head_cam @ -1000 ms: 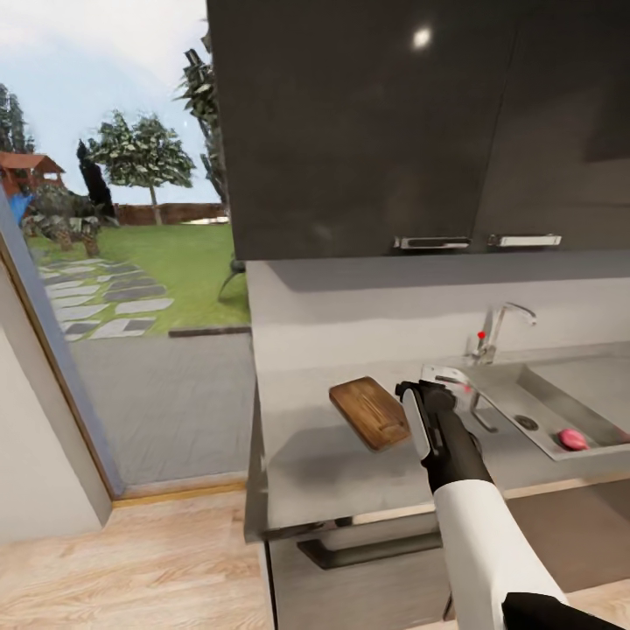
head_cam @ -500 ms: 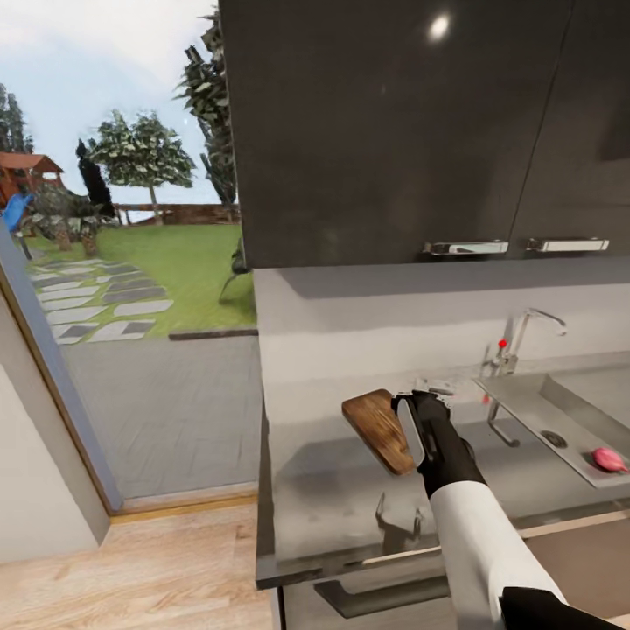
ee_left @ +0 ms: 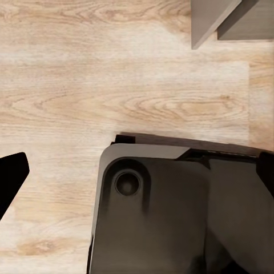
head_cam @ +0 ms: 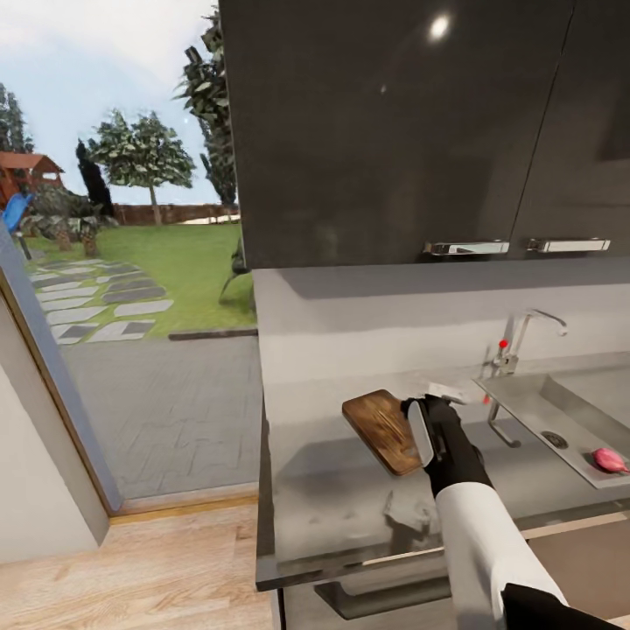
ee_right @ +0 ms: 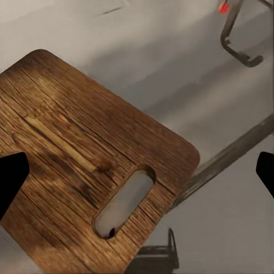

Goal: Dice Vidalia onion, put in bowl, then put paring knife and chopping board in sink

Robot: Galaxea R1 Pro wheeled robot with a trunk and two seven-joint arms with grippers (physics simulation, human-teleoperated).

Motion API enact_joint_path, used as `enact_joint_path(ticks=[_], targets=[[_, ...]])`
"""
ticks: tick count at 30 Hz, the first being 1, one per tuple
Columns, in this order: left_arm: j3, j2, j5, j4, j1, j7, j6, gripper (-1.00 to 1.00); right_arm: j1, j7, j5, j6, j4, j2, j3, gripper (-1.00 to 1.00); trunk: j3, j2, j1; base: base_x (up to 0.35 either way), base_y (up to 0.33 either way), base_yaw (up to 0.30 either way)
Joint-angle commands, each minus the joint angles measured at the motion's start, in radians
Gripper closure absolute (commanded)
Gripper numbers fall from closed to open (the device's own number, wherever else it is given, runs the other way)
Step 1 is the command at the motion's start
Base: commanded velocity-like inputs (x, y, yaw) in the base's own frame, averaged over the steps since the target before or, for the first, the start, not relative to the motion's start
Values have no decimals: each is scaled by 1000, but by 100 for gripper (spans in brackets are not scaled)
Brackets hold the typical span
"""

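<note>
Overhead, glossy black wall cabinets [head_cam: 411,131] with two chrome handles are seen above the long grey countertop [head_cam: 341,490], whose pale front edge runs across the head view. On that countertop the brown wooden chopping board [head_cam: 382,430] lies flat, its slot-shaped handle hole [ee_right: 124,202] being shown clearly in the right wrist view. The right gripper [head_cam: 426,418] is held just above the board's edge nearest the sink, at the end of a black wrist and white forearm. Its two dark fingertips [ee_right: 11,181] are set at opposite borders of the right wrist view, so the jaws are spread wide with nothing between them; the board is seen below them, and no contact can be made out.

Beyond the board, the stainless-steel sink [head_cam: 560,411] is sunk into the worktop, with the chrome tap [head_cam: 521,337] and its red dot behind it. The Vidalia onion [head_cam: 608,459], a small pinkish-red ball, rests on the basin floor near the drain, well apart from the board. Small pale and red shapes by the gripper's tip cannot be identified.

From the left wrist view, pale wood-plank floor [ee_left: 85,85] and part of the robot's dark base [ee_left: 165,211] are seen. Both black fingertips [ee_left: 10,177] of the left gripper are visible at opposite borders; that gripper is spread wide.

Through the glazed opening, a lawn, trees and paving are shown.
</note>
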Motion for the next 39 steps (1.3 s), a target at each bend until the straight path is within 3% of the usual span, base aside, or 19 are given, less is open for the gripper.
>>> enact_joint_path(ticks=[1,11,16,19,26,39], targets=[[-1,0,10,0,1,0,-1,-100,0,-2,-1,4,-1,1,-7,-100,0,-1,0,0,0,0],[-1,0,10,7,1,0,-1,-100,0,-3,2,1,6,-1,-39,-100,0,-1,0,0,0,0],[-1,0,10,7,1,0,-1,-100,1,-6,2,-47,44,-9,-57,-100,0,-1,0,0,0,0],[-2,0,10,9,1,0,-1,-100,1,-18,2,-57,49,-14,-59,-100,0,-1,0,0,0,0],[-2,-1,9,20,1,0,-3,-100,1,-40,0,-77,94,-58,-60,-100,0,-1,0,0,0,0],[-2,-1,9,21,1,0,-3,-100,1,-41,0,-88,128,-62,-59,-100,0,-1,0,0,0,0]])
